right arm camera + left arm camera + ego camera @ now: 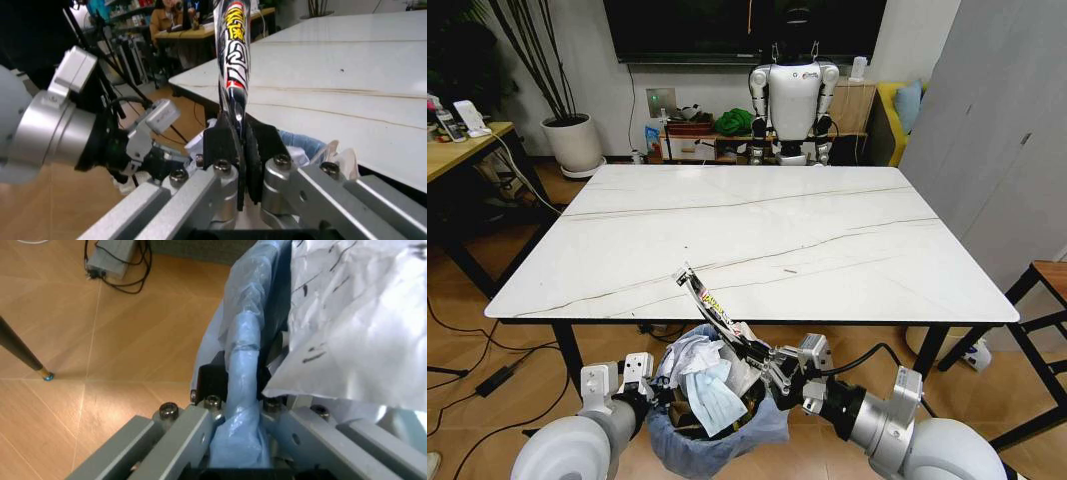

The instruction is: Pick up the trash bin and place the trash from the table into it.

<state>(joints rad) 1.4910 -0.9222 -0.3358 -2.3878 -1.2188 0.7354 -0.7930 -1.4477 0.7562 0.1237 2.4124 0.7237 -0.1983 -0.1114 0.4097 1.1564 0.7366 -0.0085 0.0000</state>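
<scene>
Left arm is reaching in low from the robot's left, its left gripper (pixel 240 440) pinching the bag-lined rim of the trash bin (pixel 717 440) and holding it just below the near edge of the desk (pixel 827 230). Right arm is bent inward from the right, and the right gripper (pixel 240 165) is clamping a flat printed wrapper (pixel 710 303) by its lower end; the wrapper is sticking up and tilting away over the bin toward the desk edge. The bin, lined with a crinkly blue bag (pixel 243 365), is holding crumpled white paper (pixel 353 320), a light blue mask (pixel 717 395) and other litter piled above the rim.
</scene>
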